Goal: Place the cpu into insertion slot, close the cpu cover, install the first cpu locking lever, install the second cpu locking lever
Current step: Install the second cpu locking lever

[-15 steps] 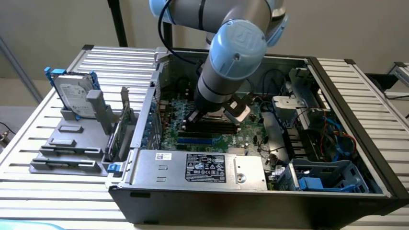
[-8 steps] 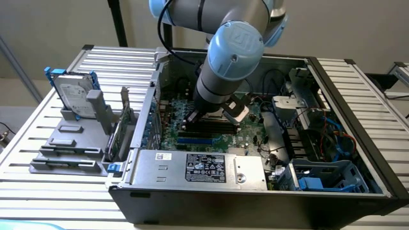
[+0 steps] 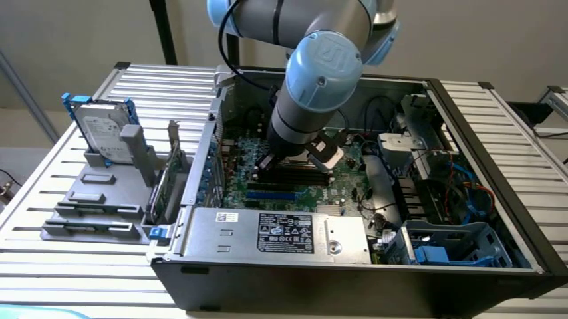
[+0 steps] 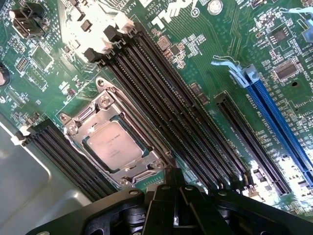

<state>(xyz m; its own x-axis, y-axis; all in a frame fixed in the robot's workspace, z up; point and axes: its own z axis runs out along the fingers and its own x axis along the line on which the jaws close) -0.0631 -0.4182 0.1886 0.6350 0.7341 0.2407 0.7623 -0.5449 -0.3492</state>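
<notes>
We read a large white logo printed on the green board (image 4: 205, 54) at the top centre of the wrist view; its letters are cut off and we cannot make out the word. Small white print beside it is too fine to read. In the exterior view a white label (image 3: 286, 232) sits on the grey metal box (image 3: 266, 232) at the lower centre; its text is illegible.

The cpu (image 4: 113, 145) lies silver face up in the slot (image 4: 80, 128), lower left of the wrist view, framed by the cover (image 4: 142, 161), which lies flat around it. Black memory slots (image 4: 166, 107) run alongside, blue slots (image 4: 279, 122) at right.

The hand (image 4: 171, 205) hangs just above the board near the cover; it is shut.

The open case (image 3: 355, 279) rests on a ribbed metal counter (image 3: 53, 199). A hard drive (image 3: 102, 129) stands in a grey holder (image 3: 98, 199) at left. Pale wall behind.
</notes>
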